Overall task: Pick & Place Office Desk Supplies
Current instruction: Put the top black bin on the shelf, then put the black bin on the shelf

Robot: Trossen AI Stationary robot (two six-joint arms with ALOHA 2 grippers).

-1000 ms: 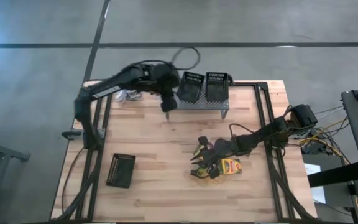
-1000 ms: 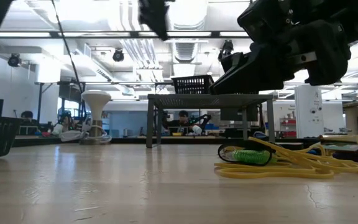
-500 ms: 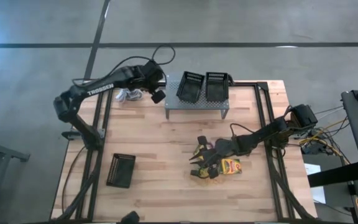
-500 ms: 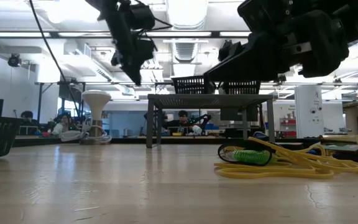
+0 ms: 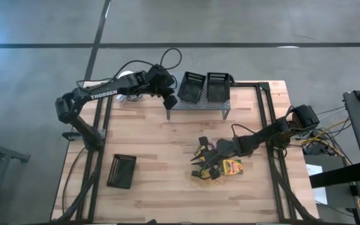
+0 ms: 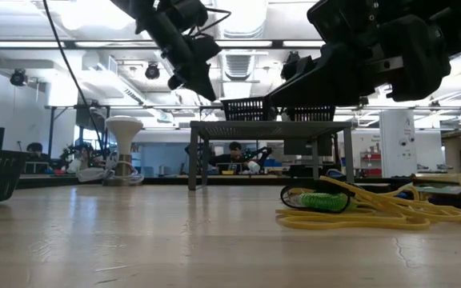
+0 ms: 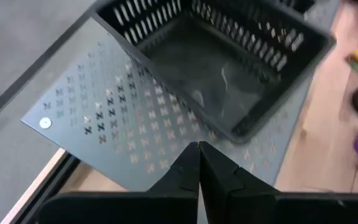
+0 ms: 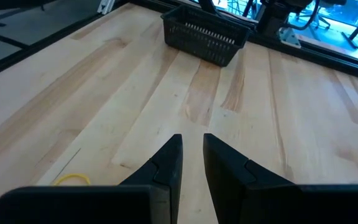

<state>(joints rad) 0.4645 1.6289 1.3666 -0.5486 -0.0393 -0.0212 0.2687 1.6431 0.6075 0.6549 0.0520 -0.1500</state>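
Left tool (image 5: 169,105): fingers pressed shut, empty, raised beside the grey shelf (image 5: 195,104) holding two black baskets (image 5: 190,86)
Right tool (image 5: 200,164): fingers slightly parted, above the desk (image 5: 161,156); next to the crayon box (image 5: 232,167)

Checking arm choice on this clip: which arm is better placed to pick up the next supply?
Right. The right gripper hovers open beside the yellow-and-green crayon box and loose rings, while the left gripper, shut, sits away by the perforated grey metal shelf.

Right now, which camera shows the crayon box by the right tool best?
The high view: the crayon box shows from above beside the right tool. The low view shows rubber bands, a black loop and a green item there; neither wrist view shows it.
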